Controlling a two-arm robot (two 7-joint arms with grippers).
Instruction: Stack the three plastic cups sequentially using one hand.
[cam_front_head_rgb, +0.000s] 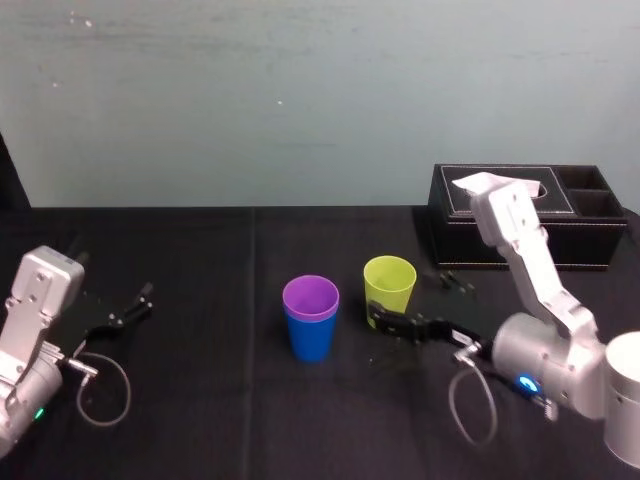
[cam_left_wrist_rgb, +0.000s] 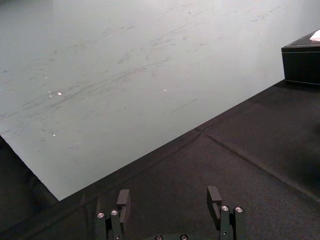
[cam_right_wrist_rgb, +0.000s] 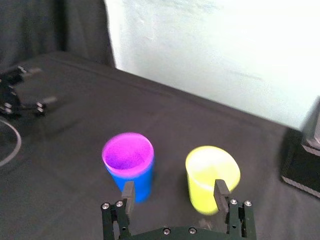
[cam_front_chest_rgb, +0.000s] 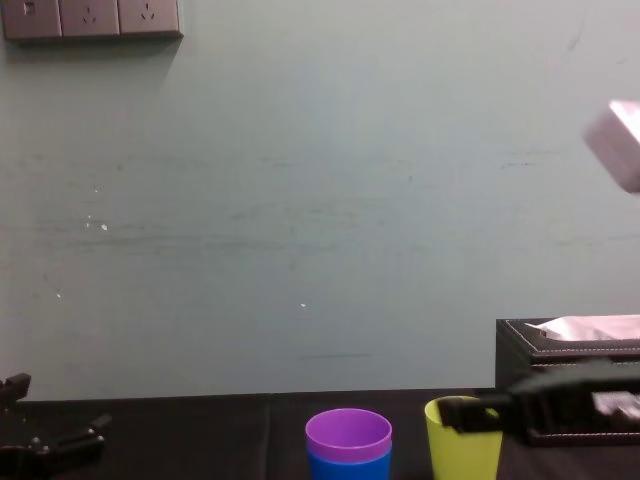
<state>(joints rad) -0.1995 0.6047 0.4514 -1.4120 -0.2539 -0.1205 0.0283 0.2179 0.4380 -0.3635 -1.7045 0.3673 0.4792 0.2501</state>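
1. My right tool (cam_front_head_rgb: 392, 322) is spread, low beside the yellow-green cup (cam_front_head_rgb: 390, 283), mid-tabletop (cam_front_head_rgb: 200, 420).
2. The purple cup (cam_front_head_rgb: 310, 297) sits nested in the blue cup (cam_front_head_rgb: 311, 340), near the middle of the table.
3. Thin, light, slick plastic, likely: I would pinch the rim wall gently.
4. My left tool (cam_front_head_rgb: 125, 310) rests spread near the left edge.
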